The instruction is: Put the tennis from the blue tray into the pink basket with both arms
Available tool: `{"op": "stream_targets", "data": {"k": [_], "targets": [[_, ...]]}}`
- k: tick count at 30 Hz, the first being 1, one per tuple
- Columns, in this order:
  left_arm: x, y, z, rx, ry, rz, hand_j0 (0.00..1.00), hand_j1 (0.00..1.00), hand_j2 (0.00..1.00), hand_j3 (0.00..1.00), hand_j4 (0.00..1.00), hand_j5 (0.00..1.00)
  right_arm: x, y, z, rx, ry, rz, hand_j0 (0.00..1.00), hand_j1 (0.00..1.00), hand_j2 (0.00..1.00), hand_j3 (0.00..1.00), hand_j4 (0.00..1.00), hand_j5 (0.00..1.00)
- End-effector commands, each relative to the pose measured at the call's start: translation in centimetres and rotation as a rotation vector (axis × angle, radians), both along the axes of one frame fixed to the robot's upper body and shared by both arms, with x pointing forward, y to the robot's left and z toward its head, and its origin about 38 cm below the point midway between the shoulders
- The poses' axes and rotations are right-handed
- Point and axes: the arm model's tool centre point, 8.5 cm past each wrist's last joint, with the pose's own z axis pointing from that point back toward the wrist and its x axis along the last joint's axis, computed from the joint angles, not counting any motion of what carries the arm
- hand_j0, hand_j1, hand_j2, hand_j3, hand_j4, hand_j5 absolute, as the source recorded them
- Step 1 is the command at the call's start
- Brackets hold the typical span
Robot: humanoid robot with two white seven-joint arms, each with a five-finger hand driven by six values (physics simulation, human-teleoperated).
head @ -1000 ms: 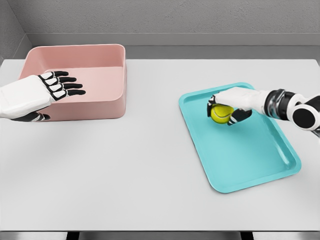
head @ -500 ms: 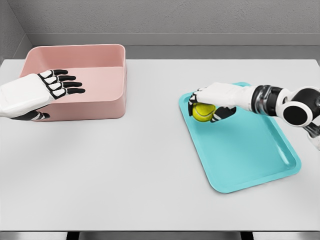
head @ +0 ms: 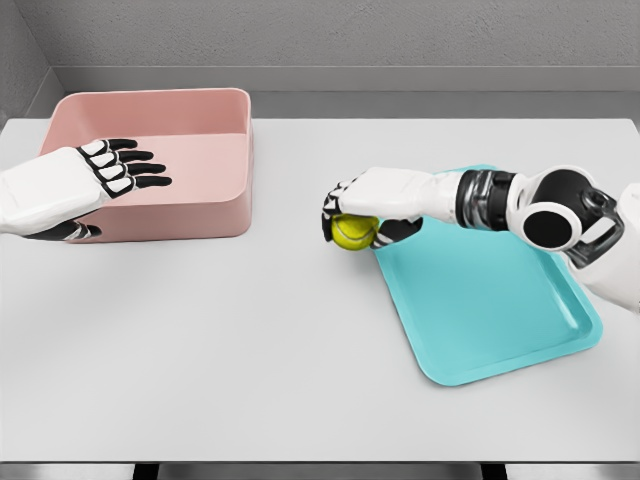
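Moved since the earlier frames: right arm extended leftward, carrying the ball off the tray and past its left edge; left arm unchanged.

Table: white, bears all items.

Pink basket: far left, open top, nothing visible inside.

Blue tray: right of centre, now holds nothing.

Right hand: fingers clamped over the tennis ball from above, palm down, just beyond the tray's far-left corner, apparently held clear of the table.

Left hand: flat, fingers spread and holding nothing, hovering at the basket's front-left rim.

Tennis ball: yellow-green, beneath the right palm, between tray and basket. Basket lies to its left and slightly farther back; left hand well apart. Judgement: a handover or further leftward carry remains.
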Motion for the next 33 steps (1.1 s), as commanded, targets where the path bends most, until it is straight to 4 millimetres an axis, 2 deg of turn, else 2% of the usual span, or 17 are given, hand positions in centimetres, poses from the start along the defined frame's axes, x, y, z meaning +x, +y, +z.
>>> {"op": "stream_targets", "data": {"k": [1,8,13,17,33], "targets": [[0.0,0.0,0.1,-0.008,0.002,0.0,1.0,1.0,1.0,1.0,1.0,1.0,-0.6,1.4,-0.8,0.003,0.019,0.043,0.53,0.53,0.53,0.53,0.53,0.53],[0.0,0.1,0.2,-0.002,-0.001,0.002,1.0,1.0,1.0,1.0,1.0,1.0,-2.0,5.3,-1.8,-0.002,0.043,0.143,0.53,0.53,0.53,0.53,0.53,0.53],[0.0,0.4,0.2,0.008,-0.001,0.009,1.0,1.0,1.0,1.0,1.0,1.0,-2.8,6.8,-2.5,-0.004,0.061,0.182,0.53,0.53,0.53,0.53,0.53,0.53],[0.0,0.4,0.5,0.009,-0.008,0.008,1.0,1.0,1.0,1.0,1.0,1.0,-3.4,8.8,-2.1,0.008,0.054,0.23,0.53,0.53,0.53,0.53,0.53,0.53],[0.0,0.7,0.6,0.022,-0.01,0.014,1.0,1.0,1.0,1.0,1.0,1.0,-4.2,11.2,-1.8,0.029,0.055,0.271,0.53,0.53,0.53,0.53,0.53,0.53]]}}
